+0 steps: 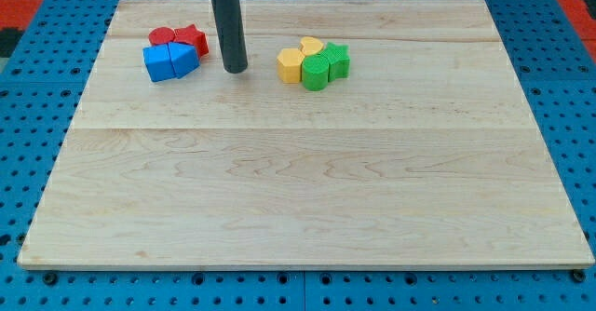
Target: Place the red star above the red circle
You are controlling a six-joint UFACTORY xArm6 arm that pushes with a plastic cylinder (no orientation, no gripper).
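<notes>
Our rod stands nearly upright at the far side of the wooden board [307, 190], and we carry no jaws. My tip [236, 69] rests just right of the red star [193, 39]. The star touches the red circle [163, 37] on its left, both behind two blue blocks [170, 61].

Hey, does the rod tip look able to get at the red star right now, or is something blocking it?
Probably yes. My tip sits just to the view's right of the red star, with bare board between them. The red circle and the blue blocks crowd the star's left and bottom sides only.
</notes>
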